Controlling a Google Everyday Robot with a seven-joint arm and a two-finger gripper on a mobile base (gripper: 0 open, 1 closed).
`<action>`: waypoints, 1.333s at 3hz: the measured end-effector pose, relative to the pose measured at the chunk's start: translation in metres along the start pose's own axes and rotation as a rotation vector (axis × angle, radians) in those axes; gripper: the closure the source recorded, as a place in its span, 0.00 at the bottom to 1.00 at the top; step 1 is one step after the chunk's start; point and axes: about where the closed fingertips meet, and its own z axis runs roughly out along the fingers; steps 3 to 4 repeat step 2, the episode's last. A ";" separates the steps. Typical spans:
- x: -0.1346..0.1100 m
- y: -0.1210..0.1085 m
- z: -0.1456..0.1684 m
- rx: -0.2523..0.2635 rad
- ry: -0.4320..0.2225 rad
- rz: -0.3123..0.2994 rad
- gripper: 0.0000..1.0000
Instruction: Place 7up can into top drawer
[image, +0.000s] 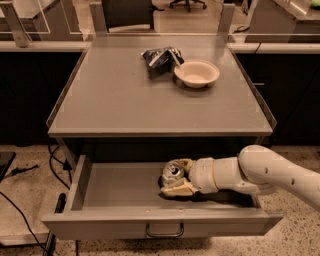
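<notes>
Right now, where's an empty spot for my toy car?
In the top drawer, the left half is bare, from the left wall to the 7up can. Its right side is crowded: the gripper is releasing the can there. The table is free in front and left; the foil bag and bowl sit at the back.

One high front camera looks down on table (115, 105) and top drawer (115, 192), claw (174, 178) inside.

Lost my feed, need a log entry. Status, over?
Gripper inside the open top drawer, opening around the 7up can. Can being released. Foil bag and bowl up on the tabletop, out of the way.
</notes>
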 end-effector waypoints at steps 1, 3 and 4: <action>0.000 0.000 0.000 0.000 0.000 0.000 0.00; 0.000 0.000 0.000 0.000 0.000 0.000 0.00; 0.000 0.000 0.000 0.000 0.000 0.000 0.00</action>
